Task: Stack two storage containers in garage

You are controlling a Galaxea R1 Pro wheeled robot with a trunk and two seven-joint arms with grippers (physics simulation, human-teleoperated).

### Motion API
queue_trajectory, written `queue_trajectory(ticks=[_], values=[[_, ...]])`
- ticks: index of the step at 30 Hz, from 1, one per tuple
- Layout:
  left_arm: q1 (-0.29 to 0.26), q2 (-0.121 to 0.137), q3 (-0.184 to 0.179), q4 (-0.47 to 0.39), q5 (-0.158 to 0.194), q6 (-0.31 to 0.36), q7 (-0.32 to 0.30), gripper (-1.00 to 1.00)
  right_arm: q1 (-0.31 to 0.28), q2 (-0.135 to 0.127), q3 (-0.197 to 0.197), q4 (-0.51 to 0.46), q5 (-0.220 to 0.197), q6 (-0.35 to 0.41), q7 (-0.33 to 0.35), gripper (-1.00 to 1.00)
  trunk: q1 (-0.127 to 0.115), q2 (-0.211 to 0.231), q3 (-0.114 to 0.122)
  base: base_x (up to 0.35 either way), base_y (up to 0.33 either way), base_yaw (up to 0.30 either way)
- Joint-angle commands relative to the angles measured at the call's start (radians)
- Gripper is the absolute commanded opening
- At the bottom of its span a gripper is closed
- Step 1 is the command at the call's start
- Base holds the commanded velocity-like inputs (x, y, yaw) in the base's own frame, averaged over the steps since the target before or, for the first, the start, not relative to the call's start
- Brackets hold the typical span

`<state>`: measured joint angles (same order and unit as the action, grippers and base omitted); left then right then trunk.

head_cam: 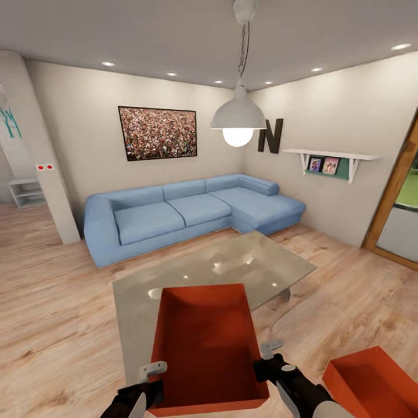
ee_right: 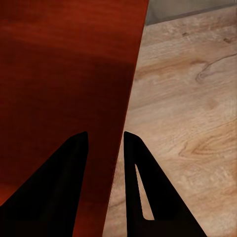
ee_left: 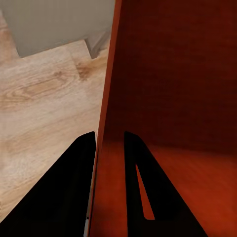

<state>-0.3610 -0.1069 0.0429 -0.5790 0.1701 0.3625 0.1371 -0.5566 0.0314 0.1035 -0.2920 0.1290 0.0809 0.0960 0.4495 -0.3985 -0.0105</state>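
And there it was, one red-orange container (head_cam: 206, 342) up off the ground, carried between both arms in front of the robot, hanging over the near edge of the glass table (head_cam: 232, 264). The left claw (head_cam: 152, 378) was clamped on the container's left wall near the front corner; the left wrist view showed one finger (ee_left: 66, 187) outside the wall and the other inside, the thin wall pinched between them. The right claw (head_cam: 268, 360) was clamped on the right wall the same way, and the right wrist view had one finger (ee_right: 145, 192) over the wood floor (ee_right: 187, 123) and its partner against the red inner face (ee_right: 64, 74).

The second container (head_cam: 374, 386) sat on the wood floor at the robot's right, just beside the right arm, open side up. Past the table stood the blue corner sofa (head_cam: 186, 212) against the beige wall, a framed picture (head_cam: 157, 133) above it, and a white lamp (head_cam: 238, 116) hung from the ceiling.
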Motion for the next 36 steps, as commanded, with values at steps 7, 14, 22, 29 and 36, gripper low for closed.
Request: queue_trajectory(ticks=[7, 14, 22, 29, 36], values=[[-0.001, -0.008, -0.035, -0.004, 0.017, 0.003, 0.009, -1.0, 0.0, 0.059, -0.029, 0.0, 0.014, 0.006, 0.001, -1.0, 0.0, -0.001, -0.001, 0.0, 0.0, 0.3], [0.0, -0.008, -0.035, -0.004, 0.017, 0.003, 0.009, -1.0, 0.0, 0.059, -0.028, 0.0, 0.014, 0.006, 0.001, -1.0, 0.0, -0.001, -0.001, 0.0, 0.0, 0.3], [0.0, -0.008, -0.035, -0.004, 0.017, 0.003, 0.009, -1.0, 0.0, 0.059, -0.028, 0.0, 0.014, 0.006, 0.0, -1.0, 0.0, -0.001, -0.001, 0.0, 0.0, 0.3], [0.0, -0.008, -0.035, -0.004, 0.017, 0.004, 0.009, -1.0, 0.0, 0.059, -0.028, 0.0, 0.014, 0.006, 0.0, -1.0, 0.0, -0.001, -0.001, 0.0, 0.0, 0.3], [0.0, -0.008, -0.035, -0.004, 0.017, 0.004, 0.009, -1.0, 0.0, 0.059, -0.029, 0.0, 0.014, 0.006, 0.001, -1.0, 0.0, -0.001, -0.001, 0.0, 0.0, 0.3]])
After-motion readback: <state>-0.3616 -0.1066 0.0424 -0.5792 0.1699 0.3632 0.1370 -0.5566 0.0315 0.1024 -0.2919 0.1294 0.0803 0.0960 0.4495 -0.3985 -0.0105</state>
